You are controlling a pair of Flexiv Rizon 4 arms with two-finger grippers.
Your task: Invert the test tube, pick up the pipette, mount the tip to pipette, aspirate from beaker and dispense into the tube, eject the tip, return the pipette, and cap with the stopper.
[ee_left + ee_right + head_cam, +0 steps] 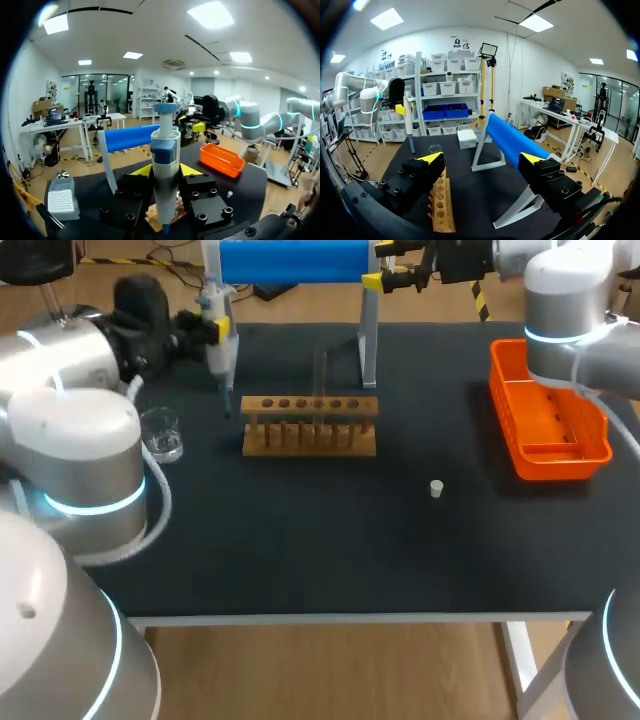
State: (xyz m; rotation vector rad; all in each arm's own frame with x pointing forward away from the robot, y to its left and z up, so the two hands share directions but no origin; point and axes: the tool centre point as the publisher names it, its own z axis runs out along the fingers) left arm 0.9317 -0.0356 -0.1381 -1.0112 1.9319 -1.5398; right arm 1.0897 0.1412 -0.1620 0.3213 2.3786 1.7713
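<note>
My left gripper is shut on a white and blue pipette, held upright above the table's back left. The pipette's narrow lower end hangs between the glass beaker and the wooden tube rack. In the left wrist view the pipette stands clamped between the yellow tips. A clear test tube stands upright in the rack. The small white stopper lies on the mat to the rack's right. My right gripper hangs open and empty at the back, high over the table; in its own view the gripper looks over the rack.
An orange tray sits at the right edge. A blue roll on a white stand spans the back, one leg just behind the rack. A tip box rests at the far back left.
</note>
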